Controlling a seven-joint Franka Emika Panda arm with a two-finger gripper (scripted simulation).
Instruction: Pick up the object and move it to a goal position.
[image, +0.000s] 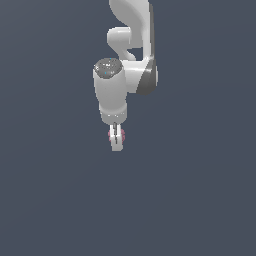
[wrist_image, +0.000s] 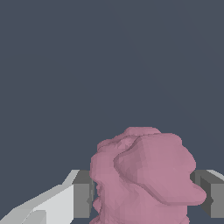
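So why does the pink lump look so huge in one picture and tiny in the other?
Wrist view: the camera sits right by the hand, so the pink lump fills the lower middle of the frame, evenly lit, no glare. Exterior view: far off, the lump peeks out small and soft-edged behind the fingers.

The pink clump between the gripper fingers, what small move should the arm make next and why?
Probably lift straight up a little. In the wrist view the pink clump sits between both fingers, apparently pinched, and the exterior view shows the gripper around it.
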